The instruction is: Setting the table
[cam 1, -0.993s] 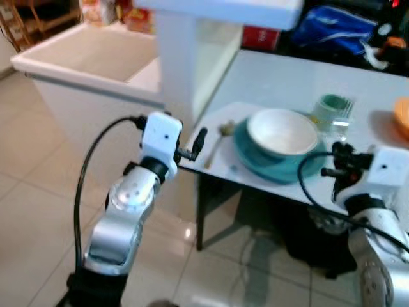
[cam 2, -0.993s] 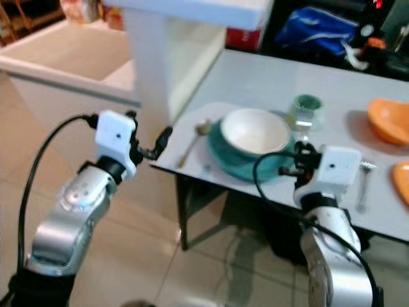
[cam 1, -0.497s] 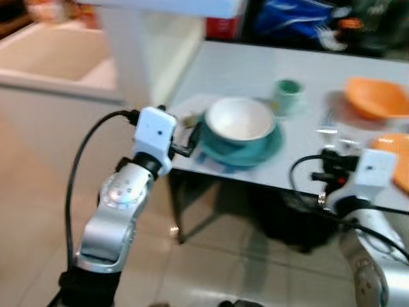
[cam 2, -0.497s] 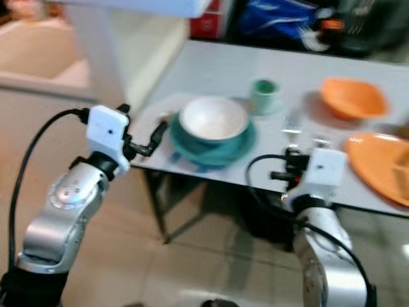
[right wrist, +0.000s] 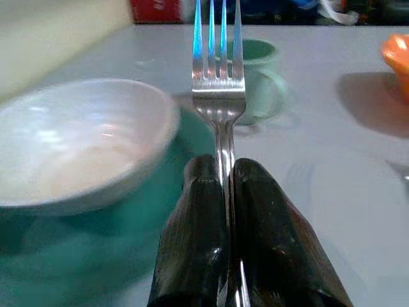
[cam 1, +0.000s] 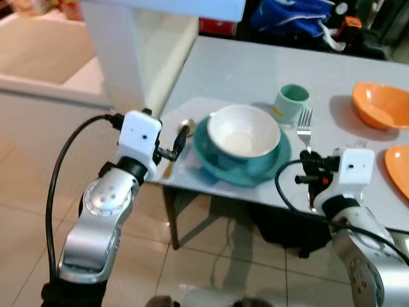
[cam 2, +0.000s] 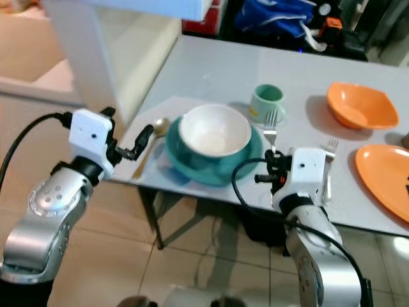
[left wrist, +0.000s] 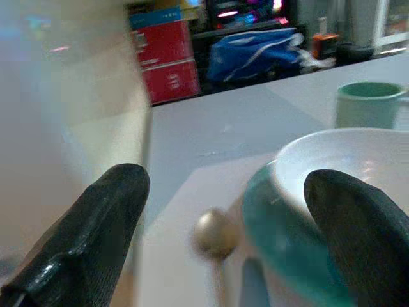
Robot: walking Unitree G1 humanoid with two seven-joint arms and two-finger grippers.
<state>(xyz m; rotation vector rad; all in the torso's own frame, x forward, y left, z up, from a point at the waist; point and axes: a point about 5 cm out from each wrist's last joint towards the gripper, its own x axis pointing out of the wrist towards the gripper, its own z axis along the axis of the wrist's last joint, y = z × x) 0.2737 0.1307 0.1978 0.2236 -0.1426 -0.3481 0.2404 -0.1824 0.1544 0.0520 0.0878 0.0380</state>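
**Fork held beside the plate**

The teal plate and white bowl are sitting mid-frame. The right gripper is pinching a fork, probably above the table. The left gripper, fingers apart, is hovering over a spoon.

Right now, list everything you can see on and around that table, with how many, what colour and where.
Table: one, pale grey.
Bowl: one, white, on the teal plate.
Plate: one, teal, near the table's front edge.
Spoon: one, gold-toned, left of the plate.
Mug: one, green, behind the plate.
Fork: one, silver, held right of the plate.
Second fork: one, silver, on the table further right.
Orange bowl: one, far right.
Orange plate: one, right edge.
Blue bag: one, beyond the table.
Left gripper: open, by the spoon.
Right gripper: shut on the fork.
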